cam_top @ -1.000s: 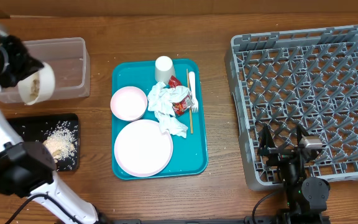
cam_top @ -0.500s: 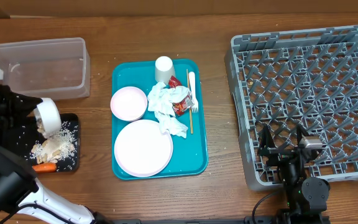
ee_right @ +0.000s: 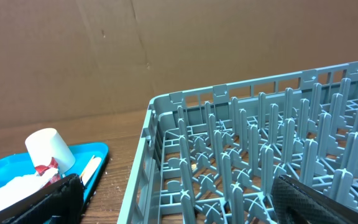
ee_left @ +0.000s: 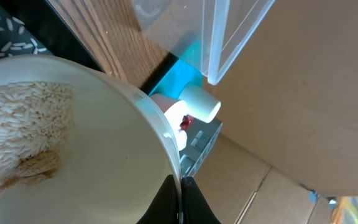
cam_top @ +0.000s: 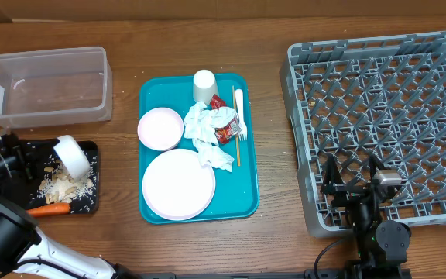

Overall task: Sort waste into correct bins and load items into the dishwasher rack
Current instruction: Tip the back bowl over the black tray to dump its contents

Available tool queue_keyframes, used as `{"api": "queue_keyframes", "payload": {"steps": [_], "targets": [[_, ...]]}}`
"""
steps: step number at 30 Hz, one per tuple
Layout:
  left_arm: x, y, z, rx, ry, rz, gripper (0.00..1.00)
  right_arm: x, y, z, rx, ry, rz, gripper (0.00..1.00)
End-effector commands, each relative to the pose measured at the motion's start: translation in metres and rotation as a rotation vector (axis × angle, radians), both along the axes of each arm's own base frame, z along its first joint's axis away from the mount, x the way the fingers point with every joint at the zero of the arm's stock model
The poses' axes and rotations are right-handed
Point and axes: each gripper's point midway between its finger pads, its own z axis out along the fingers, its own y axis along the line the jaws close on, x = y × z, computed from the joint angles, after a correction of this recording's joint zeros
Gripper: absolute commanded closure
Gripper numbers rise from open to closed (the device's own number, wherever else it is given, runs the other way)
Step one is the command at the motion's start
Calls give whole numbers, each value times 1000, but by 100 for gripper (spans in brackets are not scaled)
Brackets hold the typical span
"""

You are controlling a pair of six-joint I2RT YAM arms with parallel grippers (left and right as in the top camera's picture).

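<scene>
My left gripper is shut on the rim of a small white bowl, tipped on its side over the black tray. In the left wrist view rice and beige scraps still cling inside the bowl. Scraps and an orange carrot lie in the black tray. The clear tub stands behind it. My right gripper hangs open over the near-left corner of the grey rack, holding nothing.
The teal tray holds a plate, a second bowl, a cup, crumpled napkins, a red-and-white wrapper, a fork and a wooden stick. Cardboard walls stand behind the table.
My left arm carried the bowl from beside the clear tub down to the black tray and tipped it. A carrot and more scraps now lie in the tray. The right arm stayed still.
</scene>
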Motion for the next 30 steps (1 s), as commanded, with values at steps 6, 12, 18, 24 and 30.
{"api": "queue_keyframes", "payload": {"steps": [6,12,18,24,30], "targets": [[2,8,49,-96,-245,89,96,0,-1,-2,-7,-4,-7,0],[-7,22,45,-110,-215,140,96,0,-1,-2,-7,-4,-7,0],[-20,46,33,-117,-161,227,96,0,-1,-2,-7,-4,-8,0],[-26,43,31,-203,-130,270,96,0,-1,-2,-7,-4,-7,0],[-27,34,43,-194,-214,246,96,0,-1,-2,-7,-4,-8,0]]}}
